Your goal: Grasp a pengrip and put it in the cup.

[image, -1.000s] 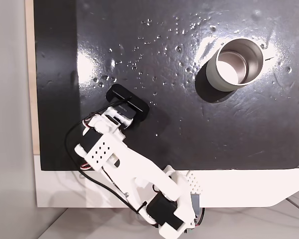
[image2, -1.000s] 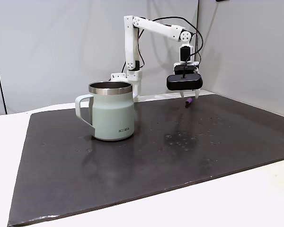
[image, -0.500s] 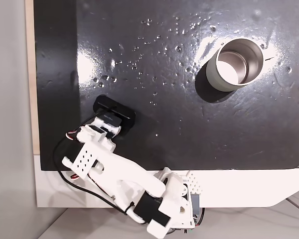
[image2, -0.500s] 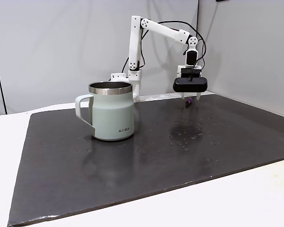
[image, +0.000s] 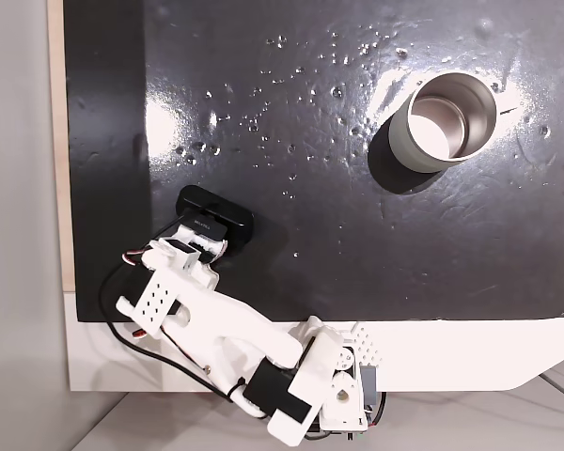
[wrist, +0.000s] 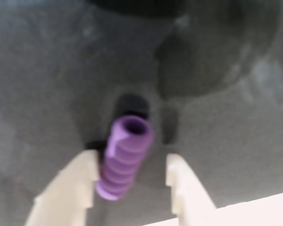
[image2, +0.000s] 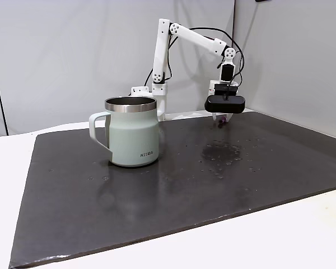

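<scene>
Pincer [wrist: 131,181] first, as our wrist view shows it: the two pale fingers [wrist: 70,188] stand apart at a moderate width, with the pengrip [wrist: 124,157] lying between them. The purple ribbed tube leans against the left finger in that view, while a clear gap separates it from the right one, so we see nothing clamped. Its open hollow end points up toward us, and its body is a stack of soft rounded rings over the dark mat [wrist: 217,94].

Seen from the top-down fixed view, our white arm [image: 216,324] reaches from the near edge of the bench [image: 470,357] onto the near left part of the black mat [image: 310,141]. The black wrist block covers the pincer here, so we cannot tell its width from this angle. The cup [image: 444,120] stands far right on the mat, well apart from the arm, its shiny inside showing.

From the side fixed view, the pincer [image2: 220,120] hangs low over the far right of the mat, and a speck of purple [image2: 219,121] shows at its tips. The pale grey-green cup [image2: 130,132] stands upright to the left, handle on its left side.
</scene>
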`<state>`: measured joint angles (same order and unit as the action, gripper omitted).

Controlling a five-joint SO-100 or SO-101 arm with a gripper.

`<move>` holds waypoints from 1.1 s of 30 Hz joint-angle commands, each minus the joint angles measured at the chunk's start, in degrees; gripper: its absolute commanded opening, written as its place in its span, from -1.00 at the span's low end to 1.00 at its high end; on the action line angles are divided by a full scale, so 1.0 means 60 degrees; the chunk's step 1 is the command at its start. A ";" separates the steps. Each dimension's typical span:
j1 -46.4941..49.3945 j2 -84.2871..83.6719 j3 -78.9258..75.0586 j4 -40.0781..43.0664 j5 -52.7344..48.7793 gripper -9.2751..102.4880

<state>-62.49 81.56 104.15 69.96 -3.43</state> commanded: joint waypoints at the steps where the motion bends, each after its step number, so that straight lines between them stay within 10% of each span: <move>1: 0.0337 0.0000 -0.0483 -0.0044 -0.0132 -0.63; 14: 0.1069 0.0615 -0.0879 0.0352 -0.0337 -0.82; 33: 0.8892 0.5083 -0.2461 0.4028 -0.4614 -0.83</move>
<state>-16.52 105.82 91.32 92.64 -25.49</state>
